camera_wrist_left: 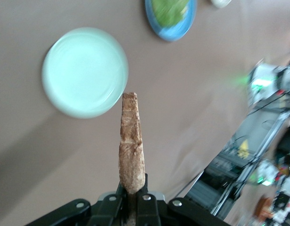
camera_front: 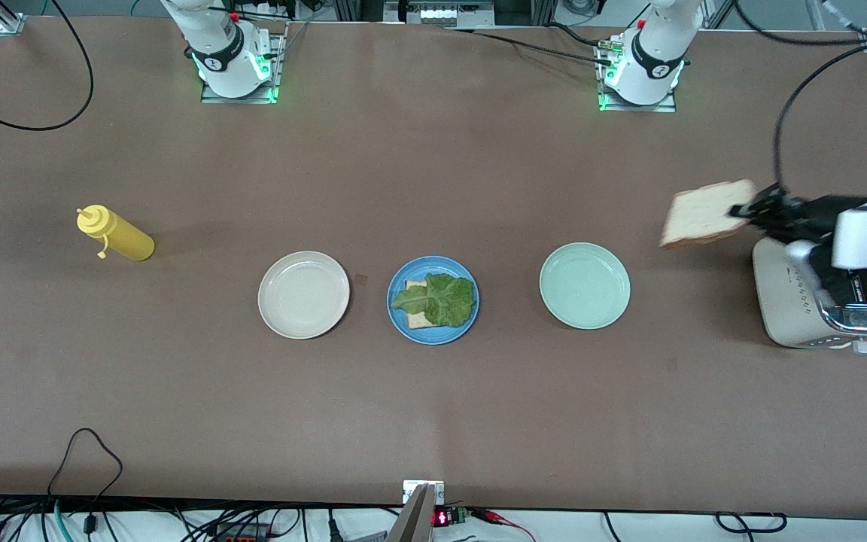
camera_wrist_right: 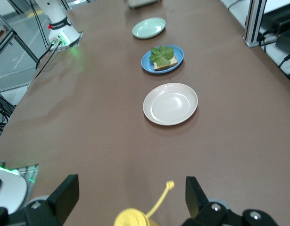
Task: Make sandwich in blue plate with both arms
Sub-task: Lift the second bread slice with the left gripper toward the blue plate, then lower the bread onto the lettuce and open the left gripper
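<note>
- The left claw [camera_front: 742, 211] was up in the air by the toaster [camera_front: 817, 301] at the left arm's end of the counter [camera_front: 433, 414], clenched on one edge of a bread slice [camera_front: 707, 214].
- In the left wrist view that slice [camera_wrist_left: 131, 146] stood edge-on, its lower end pinched between the fingers [camera_wrist_left: 145, 203] and the rest jutting straight out from them.
- The held slice hung over bare counter between the toaster and the mint-green plate [camera_front: 585, 285], not yet over any plate.
- The blue plate [camera_front: 402, 327] sat in the middle of a row of three plates, well apart from the left claw, with the mint-green plate lying between them.
- On the blue plate lay another bread slice [camera_front: 417, 319], mostly covered by a crinkled lettuce leaf [camera_front: 437, 298]; nothing lay on top of the leaf.
- A cream-white plate [camera_front: 303, 294] lay beside the blue one toward the right arm's end.
- The right claw [camera_wrist_right: 130, 200] waited with its jaws released and spread wide, over the yellow squeeze bottle [camera_front: 114, 234], which stood upright near the right arm's end of the counter.
- From the right wrist view the bottle's cap [camera_wrist_right: 135, 219] showed between the parted fingers, with the three plates in a line farther off.
</note>
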You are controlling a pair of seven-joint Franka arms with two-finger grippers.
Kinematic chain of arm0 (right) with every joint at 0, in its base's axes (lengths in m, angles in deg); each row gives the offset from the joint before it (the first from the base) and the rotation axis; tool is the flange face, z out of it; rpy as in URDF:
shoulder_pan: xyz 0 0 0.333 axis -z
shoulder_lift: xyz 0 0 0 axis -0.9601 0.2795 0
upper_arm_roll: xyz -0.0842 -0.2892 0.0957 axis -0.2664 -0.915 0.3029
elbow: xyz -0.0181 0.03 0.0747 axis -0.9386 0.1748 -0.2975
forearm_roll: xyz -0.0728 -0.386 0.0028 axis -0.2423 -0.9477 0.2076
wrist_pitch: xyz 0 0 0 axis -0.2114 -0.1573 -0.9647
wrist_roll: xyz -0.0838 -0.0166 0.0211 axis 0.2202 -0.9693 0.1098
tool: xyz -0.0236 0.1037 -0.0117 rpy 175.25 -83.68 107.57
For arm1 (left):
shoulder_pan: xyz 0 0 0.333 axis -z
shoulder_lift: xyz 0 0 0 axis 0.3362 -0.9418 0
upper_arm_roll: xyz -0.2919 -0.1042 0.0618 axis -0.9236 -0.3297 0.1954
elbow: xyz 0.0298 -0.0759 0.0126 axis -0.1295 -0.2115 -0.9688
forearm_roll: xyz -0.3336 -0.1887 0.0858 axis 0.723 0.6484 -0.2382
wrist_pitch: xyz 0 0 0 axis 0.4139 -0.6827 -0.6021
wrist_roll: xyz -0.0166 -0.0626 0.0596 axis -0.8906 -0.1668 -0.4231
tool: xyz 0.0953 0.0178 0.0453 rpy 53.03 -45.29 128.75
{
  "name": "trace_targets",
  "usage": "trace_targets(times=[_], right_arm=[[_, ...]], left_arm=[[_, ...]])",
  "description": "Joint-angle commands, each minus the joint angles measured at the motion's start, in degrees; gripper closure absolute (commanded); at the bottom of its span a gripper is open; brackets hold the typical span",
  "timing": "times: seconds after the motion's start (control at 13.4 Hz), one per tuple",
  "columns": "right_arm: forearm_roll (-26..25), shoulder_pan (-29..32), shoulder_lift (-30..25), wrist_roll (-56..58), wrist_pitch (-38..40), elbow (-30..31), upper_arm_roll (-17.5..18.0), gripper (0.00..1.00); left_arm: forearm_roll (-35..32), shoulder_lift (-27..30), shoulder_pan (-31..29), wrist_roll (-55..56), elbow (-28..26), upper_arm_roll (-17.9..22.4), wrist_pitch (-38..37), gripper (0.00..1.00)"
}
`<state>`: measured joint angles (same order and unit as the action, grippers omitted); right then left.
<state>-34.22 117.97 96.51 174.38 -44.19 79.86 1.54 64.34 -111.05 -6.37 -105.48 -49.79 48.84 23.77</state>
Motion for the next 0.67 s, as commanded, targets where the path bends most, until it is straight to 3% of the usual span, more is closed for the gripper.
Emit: trace_targets(times=[0.0,0.15,0.37,0.6], right_arm=[[-4.5,-12.4,-8.0,-11.8,-1.1,1.7,-5.3,0.0],[-9.1,-23.1,-11.1,-20.7,-8.0,3.9,-10.0,0.0],[-17.3,-30.4,-11.8,-38.6,-14.2,6.1,-10.1,0.0],[-26.3,-36.6,-12.1,-58.6,-15.8,8.4,-10.1,0.0]], left_arm=[[9.3,-7.8,4.6,1.9,1.3,-0.1,8.6,0.96],[15.5,-10.2,7.4,2.0,-0.9,-0.1,16.9,0.96],[31.9,-12.0,10.8,1.0,-7.4,-0.1,28.0,0.94],[36.4,-15.9,15.5,-2.4,-7.8,-0.1,36.6,0.94]])
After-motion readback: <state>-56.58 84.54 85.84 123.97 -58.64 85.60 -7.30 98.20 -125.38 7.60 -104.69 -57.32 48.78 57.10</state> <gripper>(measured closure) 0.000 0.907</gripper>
